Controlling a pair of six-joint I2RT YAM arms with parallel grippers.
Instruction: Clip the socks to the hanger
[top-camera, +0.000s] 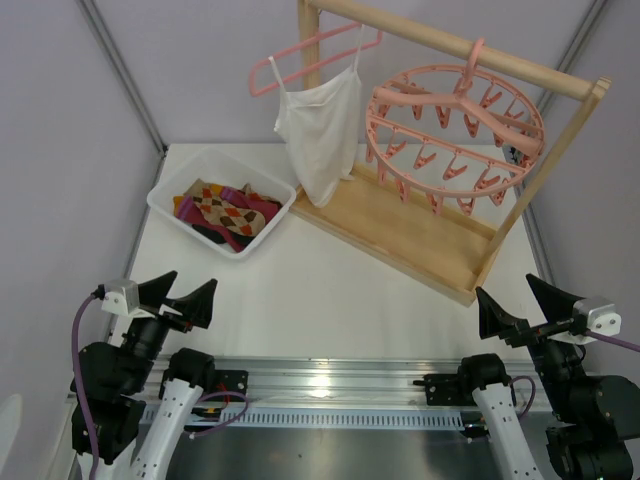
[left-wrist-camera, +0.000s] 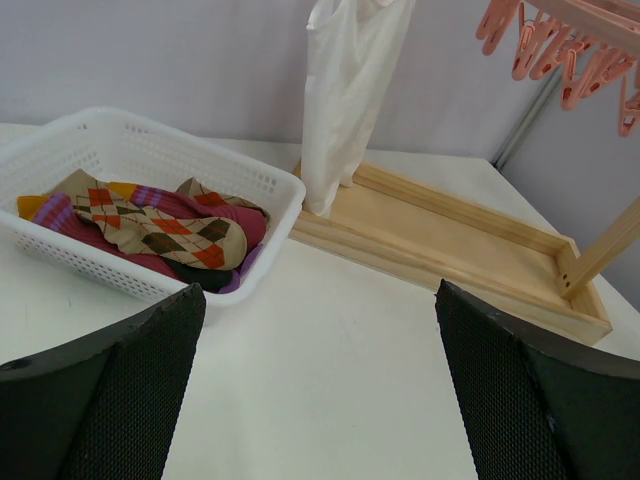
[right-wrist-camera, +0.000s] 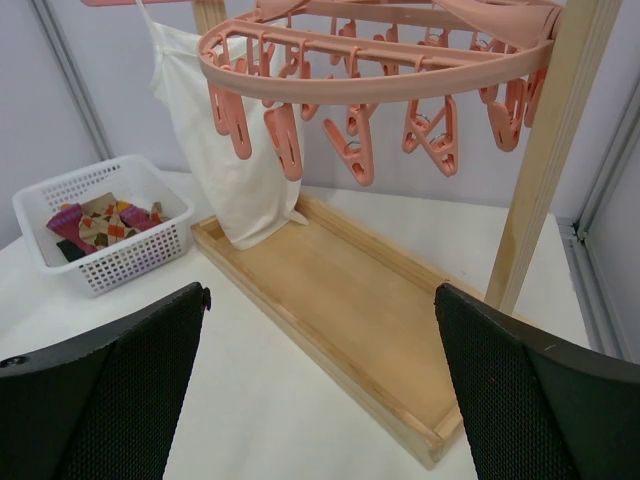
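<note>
Left gripper (top-camera: 190, 284) spread wide, empty; right gripper (top-camera: 505, 289) same. Socks (top-camera: 225, 210) heaped in white basket (top-camera: 163, 197), far left. Hanger (top-camera: 462, 106) hangs from rail of wooden rack (top-camera: 400, 228), beside camisole (top-camera: 320, 130).

Socks (left-wrist-camera: 165, 228) heaped in basket (left-wrist-camera: 130, 148), lower ones hidden, count unclear. Hanger (left-wrist-camera: 585, 65) cut by top edge, left wrist view.

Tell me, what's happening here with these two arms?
Nothing is being handled yet. The left gripper and right gripper sit open and empty at the table's near edge. The socks lie piled in the basket on the left. The round hanger hangs from the wooden rack, its clips bare, beside a white top.
</note>
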